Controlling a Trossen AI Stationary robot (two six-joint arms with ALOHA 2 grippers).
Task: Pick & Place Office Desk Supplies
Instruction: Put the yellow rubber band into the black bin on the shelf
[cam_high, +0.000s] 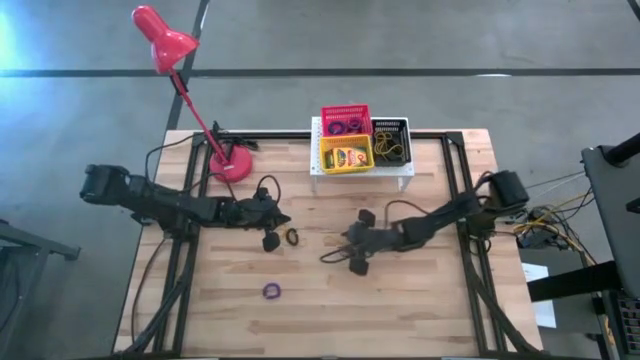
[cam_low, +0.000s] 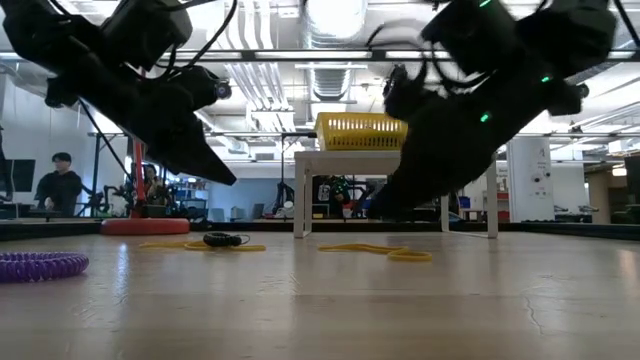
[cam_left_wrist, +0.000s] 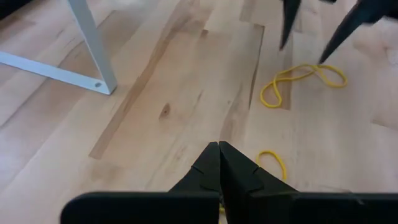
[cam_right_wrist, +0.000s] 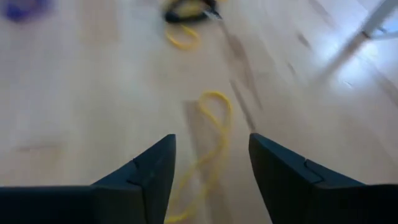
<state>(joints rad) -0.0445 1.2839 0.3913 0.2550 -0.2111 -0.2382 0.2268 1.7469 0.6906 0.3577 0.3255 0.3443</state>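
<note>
My left gripper (cam_left_wrist: 219, 151) is shut and hovers just above the table centre (cam_high: 283, 221), over a black loop (cam_low: 225, 240) and a small yellow loop (cam_left_wrist: 273, 163) lying flat. My right gripper (cam_right_wrist: 211, 146) is open right of it (cam_high: 350, 243), its fingers either side of a long yellow loop (cam_right_wrist: 214, 134) on the wood, above it in the low view (cam_low: 385, 207). A purple loop (cam_high: 271, 291) lies nearer the near edge. Pink-red (cam_high: 345, 121), yellow (cam_high: 346, 156) and black (cam_high: 391, 142) baskets sit on the white shelf; the yellow one holds a crayon box.
The red desk lamp (cam_high: 228, 165) stands at the far left of the table, its head (cam_high: 163, 38) reaching beyond the far edge. The white shelf (cam_high: 314, 165) stands on legs (cam_left_wrist: 93, 50) at the far edge. Bare wood lies along the near side.
</note>
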